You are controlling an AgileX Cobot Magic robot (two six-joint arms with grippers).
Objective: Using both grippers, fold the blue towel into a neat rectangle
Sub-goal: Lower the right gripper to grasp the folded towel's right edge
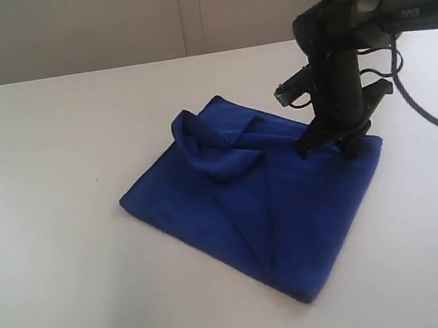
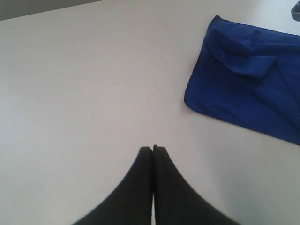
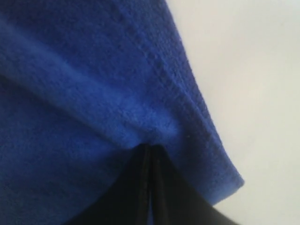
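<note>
On the left, the left gripper hangs over bare table with its black fingers pressed together and nothing between them, well apart from the blue towel, which lies mid-table, partly folded, with a rumpled hump at its far left corner. On the right, the right gripper stands at the towel's far right corner, its fingers closed on a small ridge of cloth (the wrist view shows the pile drawn up into the tips). To do this fold well, I judge the left arm should take hold at the bunched corner, so that both corners rise level and travel together; one corner pulled alone would likely skew the edge. The white tabletop is plain and looks smooth, so the cloth may slide when dragged; behind it runs a pale panelled wall
</note>
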